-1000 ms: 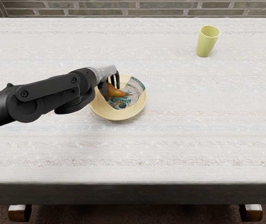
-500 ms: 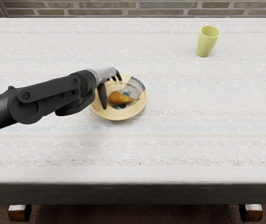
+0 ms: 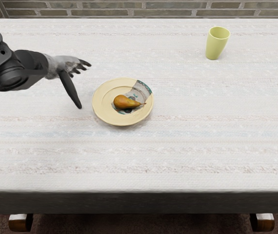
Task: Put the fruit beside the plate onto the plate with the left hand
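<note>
While nothing is held by the spread left hand (image 3: pixel 64 66), the seemingly settled pear (image 3: pixel 126 102) could be nudged off the plate (image 3: pixel 105 95).

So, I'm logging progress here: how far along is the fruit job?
Looks done: the pear lies on the plate. In hand: nothing; the left hand hangs open, apart from the plate on its right. Left to do: nothing visible.

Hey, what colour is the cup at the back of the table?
The cup is pale yellow-green, best seen in the head view.
</note>
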Available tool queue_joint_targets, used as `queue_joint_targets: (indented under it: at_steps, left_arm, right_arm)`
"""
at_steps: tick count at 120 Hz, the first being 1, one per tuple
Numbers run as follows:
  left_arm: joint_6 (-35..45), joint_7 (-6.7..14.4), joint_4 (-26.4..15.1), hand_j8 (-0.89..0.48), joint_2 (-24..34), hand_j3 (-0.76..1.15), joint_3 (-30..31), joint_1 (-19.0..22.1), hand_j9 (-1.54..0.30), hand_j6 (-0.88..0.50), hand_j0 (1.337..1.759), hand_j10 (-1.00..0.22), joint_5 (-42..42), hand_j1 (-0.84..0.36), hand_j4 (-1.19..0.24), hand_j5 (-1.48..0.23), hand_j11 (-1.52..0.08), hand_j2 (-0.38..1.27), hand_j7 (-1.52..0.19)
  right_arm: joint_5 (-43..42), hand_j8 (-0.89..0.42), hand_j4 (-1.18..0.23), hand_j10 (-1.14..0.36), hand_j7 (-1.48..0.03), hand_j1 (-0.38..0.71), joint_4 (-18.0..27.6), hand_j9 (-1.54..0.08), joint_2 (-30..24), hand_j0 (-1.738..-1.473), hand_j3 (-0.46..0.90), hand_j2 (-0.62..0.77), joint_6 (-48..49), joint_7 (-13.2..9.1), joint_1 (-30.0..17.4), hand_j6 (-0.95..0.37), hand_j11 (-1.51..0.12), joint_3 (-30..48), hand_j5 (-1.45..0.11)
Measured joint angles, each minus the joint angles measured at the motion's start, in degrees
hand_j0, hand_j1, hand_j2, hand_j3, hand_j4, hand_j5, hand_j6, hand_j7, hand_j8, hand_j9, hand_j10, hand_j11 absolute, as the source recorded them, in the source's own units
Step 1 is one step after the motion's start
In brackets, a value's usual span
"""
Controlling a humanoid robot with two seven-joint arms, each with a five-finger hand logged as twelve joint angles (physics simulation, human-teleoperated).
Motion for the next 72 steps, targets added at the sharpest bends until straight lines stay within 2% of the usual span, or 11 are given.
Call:
queue_joint_targets:
  at_steps: [33, 72]
  left_arm:
    - [-17.0, 0.0, -0.2, -0.03, 8.9, 0.0, -4.3, 0.3, -0.04, -0.03, 1.658, -0.03, -15.2, 0.32, -0.03, -0.04, -0.04, 0.01, -0.04]
    - [-20.2, 0.0, -0.2, -0.02, 11.9, 0.0, -4.6, 0.4, -0.03, -0.03, 1.658, -0.02, -21.0, 0.32, -0.02, -0.03, -0.03, 0.01, -0.03]
  right_arm:
    - [0.0, 0.0, 0.0, 0.0, 0.0, -0.35, 0.1, 0.0, 0.0, -1.658, 0.0, 0.0, 0.0, 0.0, 0.0, 0.0, 0.0, 0.0, 0.0]
    - [0.0, 0.0, 0.0, 0.0, 0.0, -0.35, 0.1, 0.0, 0.0, -1.658, 0.0, 0.0, 0.0, 0.0, 0.0, 0.0, 0.0, 0.0, 0.0]
